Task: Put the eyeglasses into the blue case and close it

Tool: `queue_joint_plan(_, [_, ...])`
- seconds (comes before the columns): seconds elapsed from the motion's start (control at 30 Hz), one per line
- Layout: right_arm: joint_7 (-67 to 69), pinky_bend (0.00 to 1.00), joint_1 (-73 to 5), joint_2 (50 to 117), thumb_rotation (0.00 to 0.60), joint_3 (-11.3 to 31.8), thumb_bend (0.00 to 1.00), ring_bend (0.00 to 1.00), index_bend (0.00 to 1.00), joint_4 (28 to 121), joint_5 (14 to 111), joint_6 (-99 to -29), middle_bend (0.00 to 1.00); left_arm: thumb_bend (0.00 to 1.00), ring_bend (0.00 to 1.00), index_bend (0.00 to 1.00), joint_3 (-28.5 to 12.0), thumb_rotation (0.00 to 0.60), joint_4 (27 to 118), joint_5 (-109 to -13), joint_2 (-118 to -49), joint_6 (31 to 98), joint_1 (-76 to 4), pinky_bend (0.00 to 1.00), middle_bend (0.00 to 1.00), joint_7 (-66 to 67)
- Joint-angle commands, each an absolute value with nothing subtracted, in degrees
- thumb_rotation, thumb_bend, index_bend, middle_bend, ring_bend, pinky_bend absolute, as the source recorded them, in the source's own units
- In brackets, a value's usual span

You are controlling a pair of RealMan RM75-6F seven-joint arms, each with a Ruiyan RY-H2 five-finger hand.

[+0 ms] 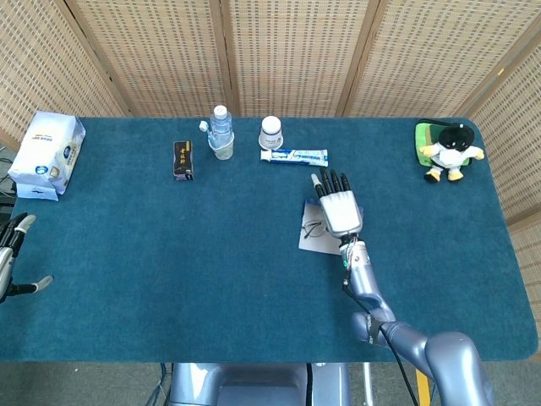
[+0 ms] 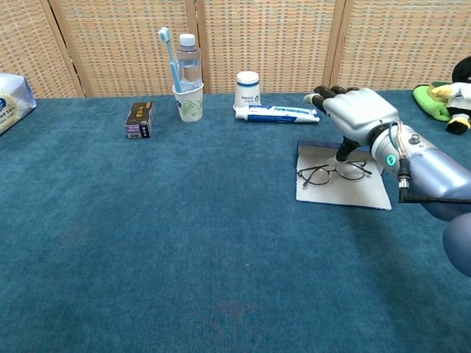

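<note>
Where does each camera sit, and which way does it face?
Head view: high above, looking down on the table; shows the right hand, its arm, and the left hand at the left edge.
Chest view: low at the near edge, looking across at the screen; shows only the right hand.
Shared: right hand over glasses, toothpaste, bottle.
</note>
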State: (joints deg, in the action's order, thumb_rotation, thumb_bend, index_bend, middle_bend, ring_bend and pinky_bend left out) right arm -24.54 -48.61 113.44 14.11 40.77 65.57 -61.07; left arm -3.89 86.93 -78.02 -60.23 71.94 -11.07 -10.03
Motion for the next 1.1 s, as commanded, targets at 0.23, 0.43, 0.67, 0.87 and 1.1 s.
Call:
queue_joint_plan(0.23, [-24.0, 0.12, -48.8, 114.0, 0.600, 15.1, 0.13, 0.00, 0.03, 39.8, 66.5, -61.8, 0.00, 0.00, 0.00, 0.00, -3.9, 0.600, 86.8, -77.9, -60.1, 71.9, -11.0, 0.00, 0.00, -10.4])
queue_joint_plan(0.43, [-22.4, 0.12, -48.3, 109.8, 0.600, 15.7, 0.10, 0.00, 0.03, 46.3, 69.0, -64.8, 0.00, 0.00, 0.00, 0.00, -3.9, 0.600, 86.8, -78.0, -60.2, 71.7, -11.1, 0.00, 0.00, -10.3])
queue_joint_plan(0.67, [-29.5, 0.12, -47.7, 103.3, 0.600, 14.8, 0.05, 0.00, 0.00, 57.2, 64.5, -55.8, 0.00, 0.00, 0.00, 0.00, -4.0, 0.600, 86.8, -77.9, -60.1, 71.7, -11.2, 0.00, 0.00, -10.4])
queue_joint_plan(0.87, [-34.2, 0.12, -48.1, 100.2, 0.600, 15.0, 0.00, 0.00, 0.00, 63.8, 60.6, -52.5, 0.00, 0.00, 0.00, 0.00, -4.2, 0.600, 86.3, -77.2, -60.2, 70.9, -11.4, 0.00, 0.00, -10.7])
queue_joint_plan(1.1, [-35.7, 0.12, -49.5, 101.1, 0.600, 15.3, 0.00, 0.00, 0.00, 62.1, 58.5, -51.3, 0.00, 0.00, 0.00, 0.00, -4.4, 0.600, 86.0, -76.6, -60.2, 70.2, -11.7, 0.00, 0.00, -11.0])
